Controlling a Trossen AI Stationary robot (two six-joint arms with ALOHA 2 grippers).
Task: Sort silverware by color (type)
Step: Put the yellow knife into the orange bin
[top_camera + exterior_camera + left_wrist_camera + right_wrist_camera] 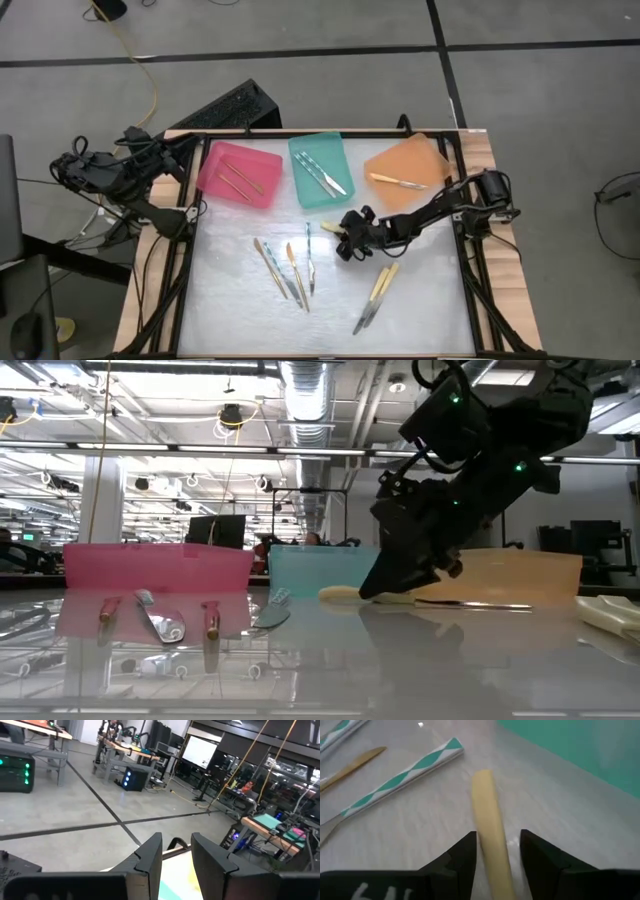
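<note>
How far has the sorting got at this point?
Done: five utensils lie in the pink tray, teal tray and orange tray. In hand: the right tool has a pale yellow handle between its fingers on the table. Left: four utensils and a yellow pair. The left tool waits off-table.

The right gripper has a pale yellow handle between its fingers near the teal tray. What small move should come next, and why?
Probably lift. The right gripper straddles the pale yellow utensil, which lies low on the table. The orange tray holding a similar piece looks like its destination.
</note>
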